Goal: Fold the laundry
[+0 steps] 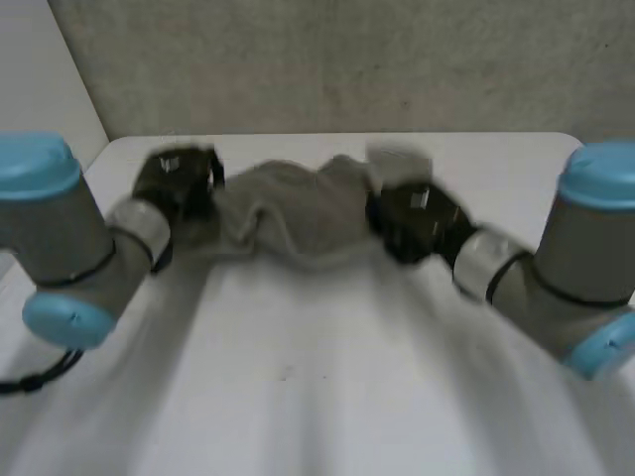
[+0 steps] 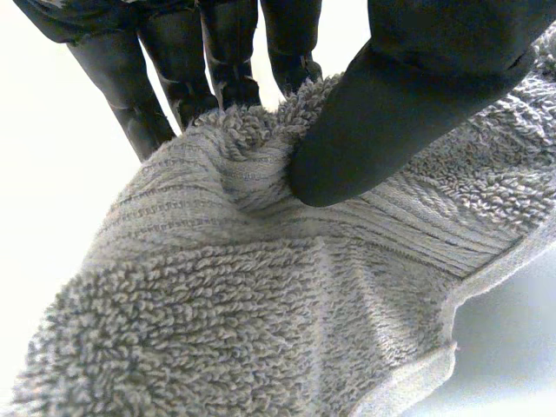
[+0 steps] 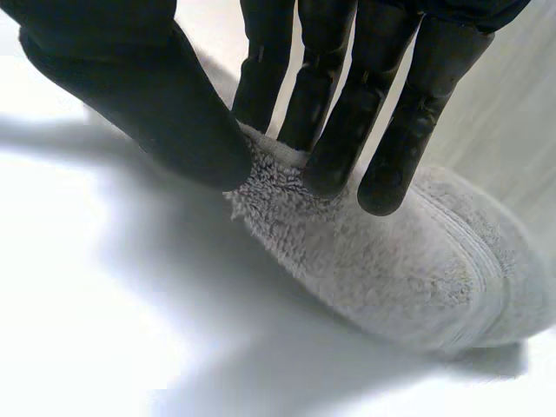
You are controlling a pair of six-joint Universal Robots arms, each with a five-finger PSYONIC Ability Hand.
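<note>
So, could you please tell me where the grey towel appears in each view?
Head view: grey towel bunched between left hand and right hand.
Left wrist view: towel pinched between thumb and fingers.
Right wrist view: towel pinched at the fingertips.
Shared landmark: the white table.

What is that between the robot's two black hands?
A bunched grey towel spans the gap in the head view; the left hand and the right hand each pinch one end of it.

Bright light; white table (image 1: 298,407) glares.
</note>
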